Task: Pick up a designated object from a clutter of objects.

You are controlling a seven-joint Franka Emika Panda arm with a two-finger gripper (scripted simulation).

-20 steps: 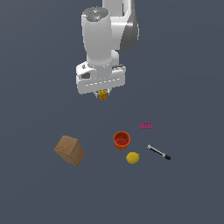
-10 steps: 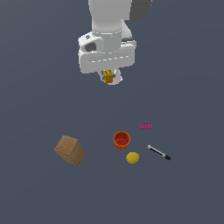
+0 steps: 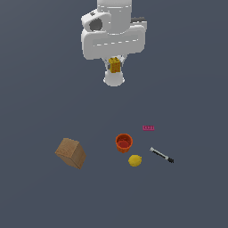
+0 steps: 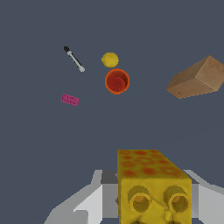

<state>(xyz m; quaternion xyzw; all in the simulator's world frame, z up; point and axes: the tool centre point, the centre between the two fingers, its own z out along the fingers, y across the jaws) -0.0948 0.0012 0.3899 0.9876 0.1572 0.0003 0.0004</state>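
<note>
The designated object, a small yellow-orange block point(image 3: 115, 65) with bumps, hangs high above the floor, held under the white arm. My gripper point(image 3: 115, 67) is shut on it. In the wrist view the block point(image 4: 151, 188) fills the near foreground between the grey fingers point(image 4: 85, 205). The rest of the clutter lies far below: a tan box point(image 3: 71, 152) point(image 4: 197, 78), an orange-red cup point(image 3: 124, 142) point(image 4: 117, 81), a yellow lemon point(image 3: 135, 160) point(image 4: 110, 59), a pink brick point(image 3: 148, 128) point(image 4: 70, 99) and a black-and-white marker point(image 3: 161, 155) point(image 4: 73, 59).
All the loose items rest on a plain dark grey floor point(image 3: 40, 98). The cup, lemon and marker sit close together, with the box apart at the exterior view's left.
The arm has risen steadily with the block in its grip, moving up and slightly toward the exterior view's right. The items on the floor have not moved.
</note>
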